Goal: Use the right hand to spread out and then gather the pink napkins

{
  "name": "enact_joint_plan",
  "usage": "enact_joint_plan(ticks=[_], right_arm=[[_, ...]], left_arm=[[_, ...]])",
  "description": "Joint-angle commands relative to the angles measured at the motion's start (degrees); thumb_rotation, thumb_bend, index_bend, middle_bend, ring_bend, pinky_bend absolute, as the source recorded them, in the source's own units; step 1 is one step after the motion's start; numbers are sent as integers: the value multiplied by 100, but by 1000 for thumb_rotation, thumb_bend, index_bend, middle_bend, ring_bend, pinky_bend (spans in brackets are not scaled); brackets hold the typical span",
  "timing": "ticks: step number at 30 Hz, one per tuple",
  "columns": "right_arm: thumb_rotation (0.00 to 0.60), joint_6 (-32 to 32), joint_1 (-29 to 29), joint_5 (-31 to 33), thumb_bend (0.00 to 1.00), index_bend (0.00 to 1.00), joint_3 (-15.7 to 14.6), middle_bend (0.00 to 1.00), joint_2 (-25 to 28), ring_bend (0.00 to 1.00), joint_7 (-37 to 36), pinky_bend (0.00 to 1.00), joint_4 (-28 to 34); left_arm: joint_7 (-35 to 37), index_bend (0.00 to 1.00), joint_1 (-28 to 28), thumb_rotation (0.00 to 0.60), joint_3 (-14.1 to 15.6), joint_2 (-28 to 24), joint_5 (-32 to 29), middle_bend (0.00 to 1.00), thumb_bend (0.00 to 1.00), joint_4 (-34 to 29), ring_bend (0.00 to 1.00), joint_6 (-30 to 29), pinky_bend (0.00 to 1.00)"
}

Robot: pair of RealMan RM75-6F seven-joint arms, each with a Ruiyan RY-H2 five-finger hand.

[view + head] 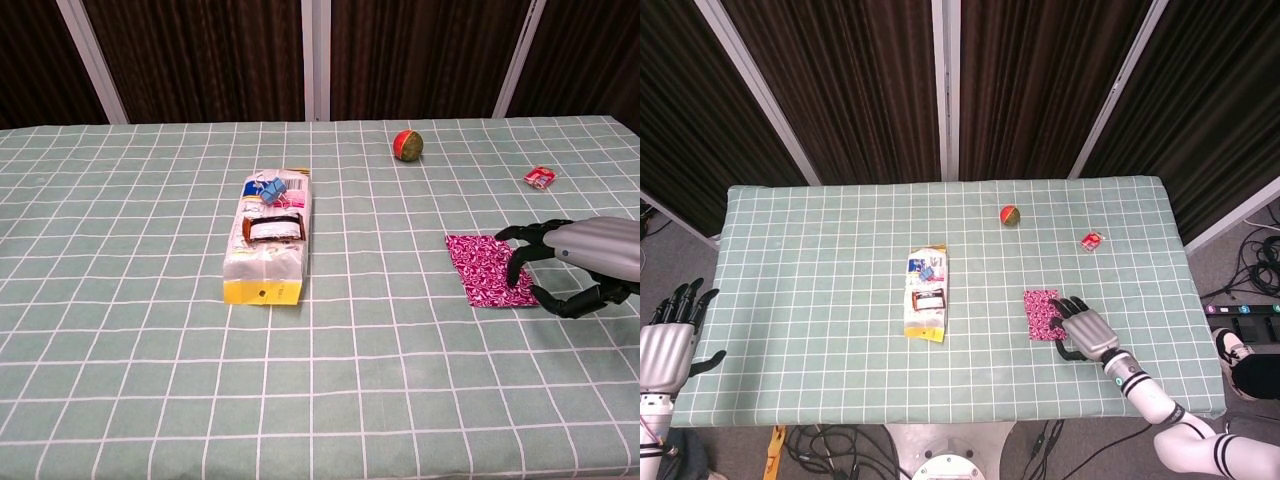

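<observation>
The right hand (580,268) was seen low over the counter (400,400), its fingers (520,262) curled and apart, their tips set on the near right edge of the pink napkins (488,267), which lay flat just left of them. It was judged that the sheets could bunch or slide off the counter if dragged too hard. Beyond the fingers lay a red wrapper (538,177) and a ball (406,144). Only the head view showed the left hand (668,338), fingers spread, empty, beside the counter.

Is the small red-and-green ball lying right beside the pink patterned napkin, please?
No, the red-and-green ball sits far back on the table, well apart from the pink patterned napkin at the right hand.
</observation>
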State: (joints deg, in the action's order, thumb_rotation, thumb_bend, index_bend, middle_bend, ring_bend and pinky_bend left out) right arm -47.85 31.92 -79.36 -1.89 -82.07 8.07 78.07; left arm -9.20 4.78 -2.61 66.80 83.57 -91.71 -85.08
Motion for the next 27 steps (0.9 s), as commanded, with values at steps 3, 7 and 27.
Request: enact_joint_plan(ticks=[3,7,27], right_arm=[[310,-104,-10,116,551,332,142,6,43,0,47,0,6],[310,39,91,290,551,332,279,6,-146,0,25,0,-278],[306,278,193,221,552,332,100,5,-446,0,62,0,-563]], left_arm=[[17,187,-8,600,4,11,9,143,15,17,72,-15,181],[26,187,-22,600,12,12,3,143,15,22,72,-21,181],[23,188,-25,600,10,35,-23,143,15,51,72,7,180]])
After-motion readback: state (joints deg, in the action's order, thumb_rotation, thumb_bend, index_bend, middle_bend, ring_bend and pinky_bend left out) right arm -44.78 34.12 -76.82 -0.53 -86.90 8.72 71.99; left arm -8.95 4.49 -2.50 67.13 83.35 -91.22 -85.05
